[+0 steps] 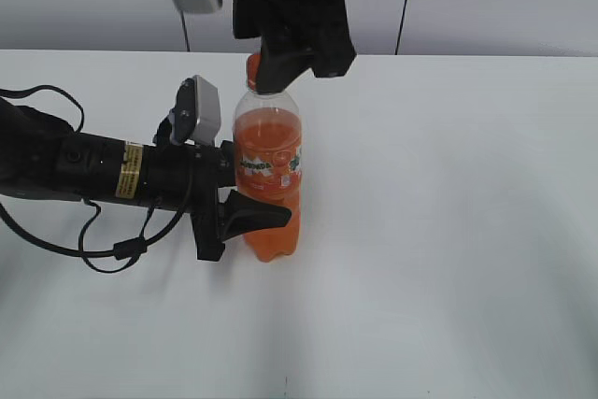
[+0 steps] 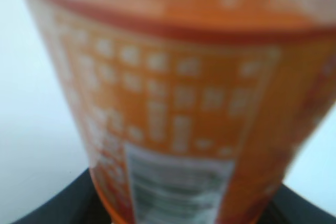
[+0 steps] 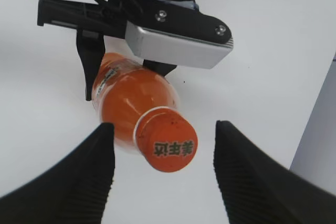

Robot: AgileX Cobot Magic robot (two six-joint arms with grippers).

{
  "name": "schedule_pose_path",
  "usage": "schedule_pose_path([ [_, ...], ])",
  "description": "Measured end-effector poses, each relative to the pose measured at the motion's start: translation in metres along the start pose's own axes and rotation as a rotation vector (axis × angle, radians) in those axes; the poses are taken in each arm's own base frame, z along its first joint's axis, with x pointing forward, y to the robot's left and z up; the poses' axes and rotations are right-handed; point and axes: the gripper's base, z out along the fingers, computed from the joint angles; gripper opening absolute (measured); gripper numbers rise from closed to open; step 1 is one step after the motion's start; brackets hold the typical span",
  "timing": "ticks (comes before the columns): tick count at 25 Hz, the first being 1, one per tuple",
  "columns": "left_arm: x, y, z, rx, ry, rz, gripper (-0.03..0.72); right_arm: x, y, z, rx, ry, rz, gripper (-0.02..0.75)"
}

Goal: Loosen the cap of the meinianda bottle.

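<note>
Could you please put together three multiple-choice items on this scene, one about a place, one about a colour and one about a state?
1. Where does the left gripper hold the Mirinda bottle?
A. At the lower body
B. At the cap
C. Nowhere

2. What colour is the cap?
A. White
B. Orange
C. Blue

3. How do the right gripper fingers stand?
A. Clamped on the cap
B. Apart, clear of the cap on both sides
C. Shut beside the bottle

Answers:
1 A, the exterior view shows the fingers around the ridged lower body.
2 B, the right wrist view shows an orange top.
3 B, gaps show on each side of the cap.
</note>
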Motion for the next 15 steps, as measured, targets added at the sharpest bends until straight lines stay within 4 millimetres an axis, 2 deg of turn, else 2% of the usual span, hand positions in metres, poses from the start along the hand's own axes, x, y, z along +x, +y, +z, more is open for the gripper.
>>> schedule_pose_path([
  [4, 0.0, 0.0, 0.0, 0.0, 0.0, 0.0, 0.382, -0.003, 0.002, -0.021, 0.035, -0.032, 0.205, 0.451],
  [8, 0.0, 0.0, 0.0, 0.0, 0.0, 0.0, 0.382, -0.003, 0.004, -0.032, 0.048, -0.051, 0.536, 0.451],
  [15, 0.0, 0.0, 0.0, 0.0, 0.0, 0.0, 0.382, 0.001, 0.003, -0.033, 0.069, -0.044, 1.324, 0.451],
])
